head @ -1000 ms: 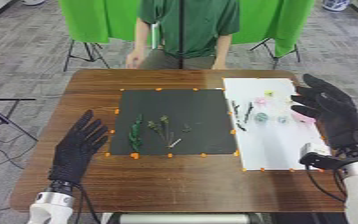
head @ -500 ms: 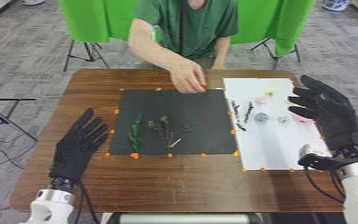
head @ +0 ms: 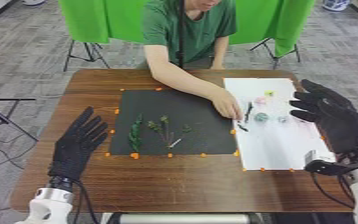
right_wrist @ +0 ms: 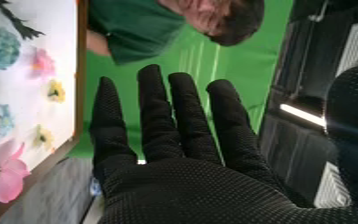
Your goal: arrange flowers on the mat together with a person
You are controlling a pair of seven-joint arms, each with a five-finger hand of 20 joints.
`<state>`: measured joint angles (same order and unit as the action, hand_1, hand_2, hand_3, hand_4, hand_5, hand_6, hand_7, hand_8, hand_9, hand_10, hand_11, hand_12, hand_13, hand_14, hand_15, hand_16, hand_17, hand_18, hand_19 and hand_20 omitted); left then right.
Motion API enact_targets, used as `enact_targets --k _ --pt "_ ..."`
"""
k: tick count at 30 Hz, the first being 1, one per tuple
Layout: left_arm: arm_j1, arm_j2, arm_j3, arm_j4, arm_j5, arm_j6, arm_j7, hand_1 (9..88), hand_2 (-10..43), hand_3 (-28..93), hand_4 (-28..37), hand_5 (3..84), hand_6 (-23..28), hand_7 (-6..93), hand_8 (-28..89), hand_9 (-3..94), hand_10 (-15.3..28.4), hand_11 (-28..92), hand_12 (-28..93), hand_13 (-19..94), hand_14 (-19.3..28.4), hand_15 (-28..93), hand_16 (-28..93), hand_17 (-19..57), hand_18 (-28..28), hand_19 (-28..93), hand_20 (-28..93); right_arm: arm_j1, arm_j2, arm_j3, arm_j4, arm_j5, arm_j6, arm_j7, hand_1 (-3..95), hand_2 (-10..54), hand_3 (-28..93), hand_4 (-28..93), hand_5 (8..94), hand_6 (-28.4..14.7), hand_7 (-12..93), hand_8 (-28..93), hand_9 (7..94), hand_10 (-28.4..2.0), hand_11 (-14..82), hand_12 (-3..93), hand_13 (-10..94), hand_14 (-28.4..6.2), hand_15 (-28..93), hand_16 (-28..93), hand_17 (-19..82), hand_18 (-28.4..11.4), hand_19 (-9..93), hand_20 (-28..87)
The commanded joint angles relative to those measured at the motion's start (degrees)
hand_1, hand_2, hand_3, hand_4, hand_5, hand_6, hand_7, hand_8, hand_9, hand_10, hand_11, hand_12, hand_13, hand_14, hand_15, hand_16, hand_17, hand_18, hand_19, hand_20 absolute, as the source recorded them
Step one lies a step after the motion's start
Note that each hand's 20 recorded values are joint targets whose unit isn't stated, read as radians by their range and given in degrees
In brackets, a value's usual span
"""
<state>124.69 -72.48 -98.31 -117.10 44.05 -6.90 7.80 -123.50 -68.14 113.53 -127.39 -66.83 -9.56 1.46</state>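
Note:
In the head view my left hand is over the table left of the black mat, fingers straight. My right hand is above the right edge of the white sheet, open and holding nothing. Green stems lie on the mat: a leafy one and some thinner ones. A person's hand touches down by the dark twigs at the sheet's left edge. Blue flowers lie on the sheet. The right wrist view shows my right hand with fingers extended, beside a pink flower.
Orange markers run along the edges of the mat and sheet. Brown wood of the table surrounds both. The person's arm reaches across the mat's far right part. Yellow flowers lie near the sheet's edge.
The person's arm has come over the table, and the hand has moved from the mat's far edge to the twigs on the white sheet. My hands have barely shifted.

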Motion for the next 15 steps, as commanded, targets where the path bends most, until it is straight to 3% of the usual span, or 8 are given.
enact_targets --k 1,6,10,15 --pt "1.22 1.41 -0.31 -0.14 -0.31 0.72 1.03 27.5 2.6 71 -24.5 28.4 1.4 14.4 -9 25.1 10.9 13 15 20 14.0 18 3 -12.1 21.7 43 9 -0.86 1.02 -1.15 -0.1 0.14 3.22 -0.45 15.8 -2.2 80 -24 31.7 -5.2 14 -9 35.5 -14.7 9.6 21.5 30 -12.5 19 28 4 -22.5 43 24" --pt "1.15 0.95 -0.26 -0.11 -0.23 0.56 0.85 27.3 2.5 72 -24.5 28.7 1.6 14.4 -9 25.4 11.0 13 15 20 14.0 18 3 -12.1 21.7 43 9 -1.5 -1.67 1.06 -0.22 -0.11 -0.1 -0.63 15.7 -2.2 81 -23 31.9 -5.2 14 -9 35.9 -14.7 9.9 21.6 30 -12.6 19 28 4 -22.5 43 24" --pt "1.49 0.87 0.09 -0.33 -0.57 1.57 1.2 27.3 2.6 71 -24.7 28.6 1.5 14.4 -9 25.4 11.1 13 15 20 14.1 18 3 -12.0 21.7 43 9 -0.17 0.37 -2.03 0.3 0.32 2.56 -0.59 15.6 -1.9 80 -24 31.9 -5.2 14 -9 35.8 -14.8 10.0 21.5 30 -12.6 19 28 4 -22.6 43 24" --pt "1.55 0.21 -0.12 -0.28 -0.44 1.43 0.63 27.1 2.7 72 -25.1 28.6 1.5 14.4 -9 25.4 11.0 13 14 20 14.1 18 3 -12.0 21.8 43 9 1.74 2.96 -6.46 0.94 0.3 7.58 0.25 14.1 -1.5 80 -24 32.0 -5.3 14 -9 35.8 -14.9 9.8 21.4 30 -12.7 19 28 4 -22.5 43 24"
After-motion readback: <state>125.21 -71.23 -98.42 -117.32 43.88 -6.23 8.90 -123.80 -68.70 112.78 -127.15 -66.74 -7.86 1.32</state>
